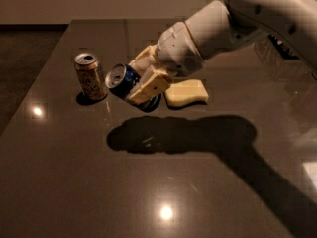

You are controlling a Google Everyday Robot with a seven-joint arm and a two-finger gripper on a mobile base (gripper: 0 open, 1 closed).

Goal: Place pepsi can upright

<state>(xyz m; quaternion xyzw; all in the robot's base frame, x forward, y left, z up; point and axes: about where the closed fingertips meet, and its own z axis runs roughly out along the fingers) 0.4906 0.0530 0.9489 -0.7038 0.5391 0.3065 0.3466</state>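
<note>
Tabletop [74, 182], dark and glossy, fills most of the frame, with lamp glints at left and bottom centre. White arm [237, 19] reaches in from upper right toward centre-left. Broad shadow [178, 135] lies on the surface below it. Gripper [134, 81] at centre-left, cream fingers [151, 86] pinching the pepsi can [121, 78]. Can is tilted, silver top facing left. Yellow sponge [186, 92] lies flat just right of the gripper. Gold-brown can [90, 77] stands upright just left of the pepsi can.
</note>
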